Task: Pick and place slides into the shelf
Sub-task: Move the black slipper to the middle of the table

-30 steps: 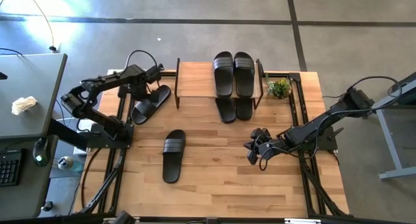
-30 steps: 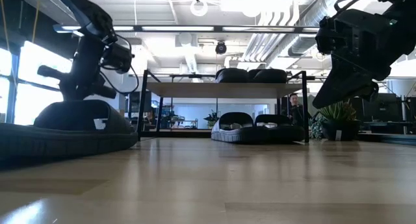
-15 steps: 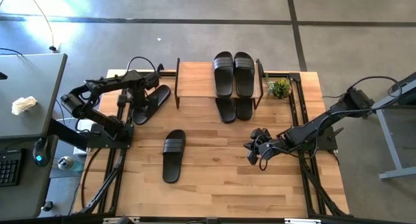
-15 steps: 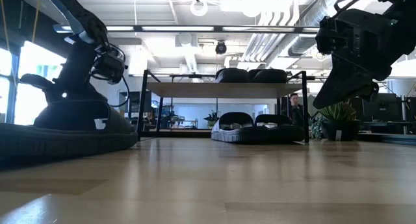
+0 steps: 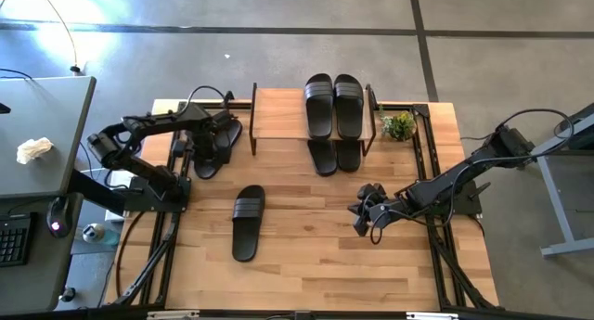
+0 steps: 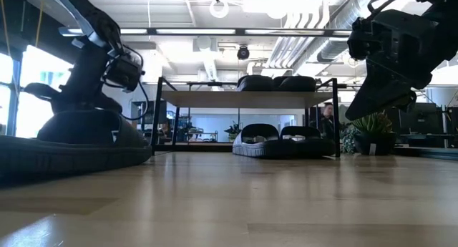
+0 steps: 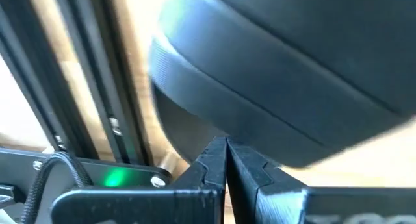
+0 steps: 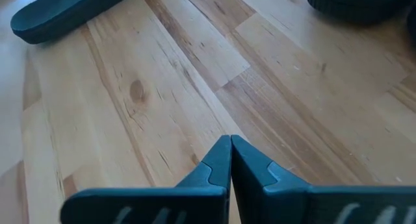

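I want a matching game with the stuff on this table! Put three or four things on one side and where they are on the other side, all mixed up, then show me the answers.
Things:
1. pair of slides
2. single slide
3. small plant
4. left gripper

Places:
A. alone on the open tabletop, nearer the front edge
B. over a slide at the table's left edge, beside the shelf
C. on the shelf's top board
D. just outside the shelf's right end

Pairs: 1-C, 2-A, 3-D, 4-B
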`<state>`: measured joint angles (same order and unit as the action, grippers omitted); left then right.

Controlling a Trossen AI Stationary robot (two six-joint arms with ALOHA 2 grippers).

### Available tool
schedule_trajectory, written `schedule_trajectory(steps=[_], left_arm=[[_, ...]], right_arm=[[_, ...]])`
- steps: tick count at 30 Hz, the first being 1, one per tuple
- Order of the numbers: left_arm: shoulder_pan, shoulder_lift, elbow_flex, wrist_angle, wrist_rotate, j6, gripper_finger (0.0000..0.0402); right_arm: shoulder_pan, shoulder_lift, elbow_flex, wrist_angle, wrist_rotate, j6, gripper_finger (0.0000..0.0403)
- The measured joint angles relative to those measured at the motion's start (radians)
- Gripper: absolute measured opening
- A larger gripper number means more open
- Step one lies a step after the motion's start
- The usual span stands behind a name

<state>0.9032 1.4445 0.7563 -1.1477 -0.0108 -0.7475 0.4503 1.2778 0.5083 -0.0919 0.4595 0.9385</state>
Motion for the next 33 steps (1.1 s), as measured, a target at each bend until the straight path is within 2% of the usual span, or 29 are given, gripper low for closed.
schedule_trajectory(steps=[10,19,22,26,33], left_arm=[[-0.153,0.000,0.001,0.010,0.021,-0.001,0.0000],[-0.260,0.000,0.001,0.015,-0.119,-0.141,0.0000],[-0.272,0.000,0.001,0.014,-0.114,-0.163,0.0000],[-0.278,0.000,-0.003,-0.001,-0.111,-0.272,0.0000],[-0.278,-0.001,-0.098,0.054,-0.027,-0.362,0.0000]], right_arm=[[0.000,0.000,0.000,0.000,-0.005,-0.018,0.0000],[0.000,0.000,0.000,0.000,-0.007,-0.024,0.0000],[0.000,0.000,0.000,0.000,-0.007,-0.024,0.0000],[0.000,0.000,0.000,0.000,-0.009,-0.024,0.0000],[0.000,0.000,0.000,0.000,-0.015,-0.024,0.0000]])
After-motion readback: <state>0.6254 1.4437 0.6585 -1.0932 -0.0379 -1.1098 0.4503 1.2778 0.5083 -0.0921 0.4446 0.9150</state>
